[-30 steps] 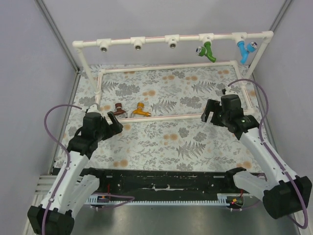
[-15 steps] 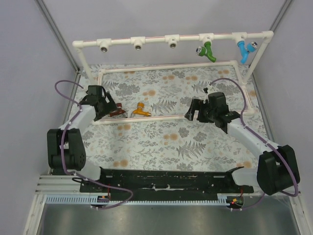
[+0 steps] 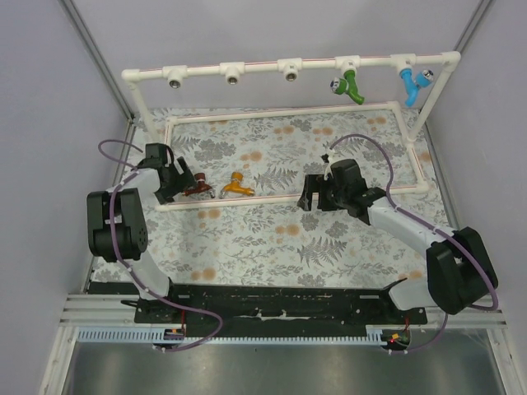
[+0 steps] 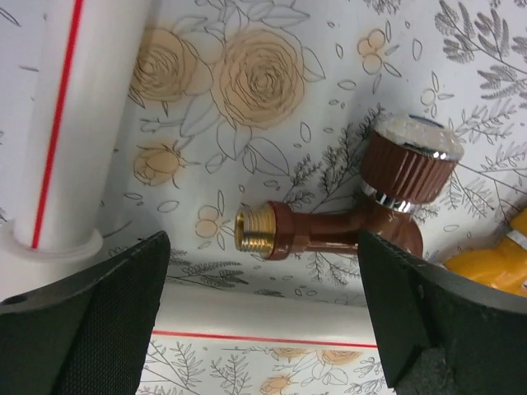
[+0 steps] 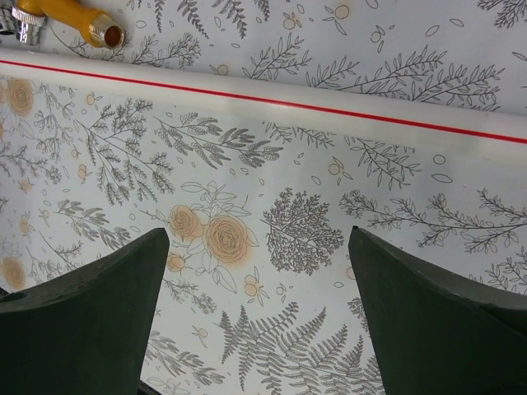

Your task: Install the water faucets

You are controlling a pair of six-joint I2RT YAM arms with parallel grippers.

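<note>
The reddish-brown faucet (image 3: 198, 188) lies on the flowered mat just inside the white pipe frame; in the left wrist view (image 4: 346, 222) its brass thread points left. My left gripper (image 3: 183, 183) (image 4: 263, 288) is open, its jaws either side of this faucet and just above it, not touching. The orange-yellow faucet (image 3: 239, 186) lies to its right, also showing at the left wrist view's right edge (image 4: 494, 267) and top left in the right wrist view (image 5: 62, 18). My right gripper (image 3: 310, 197) (image 5: 259, 280) is open and empty over the mat, right of the orange faucet.
A white pipe frame (image 3: 280, 197) lies on the mat, its front bar between the grippers. A raised pipe rail (image 3: 288, 66) at the back has three empty sockets, a green tap (image 3: 351, 86) and a light blue tap (image 3: 409, 84).
My left arm has stretched forward. My left gripper moved up to the brown faucet. My right gripper moved left towards the orange faucet.
</note>
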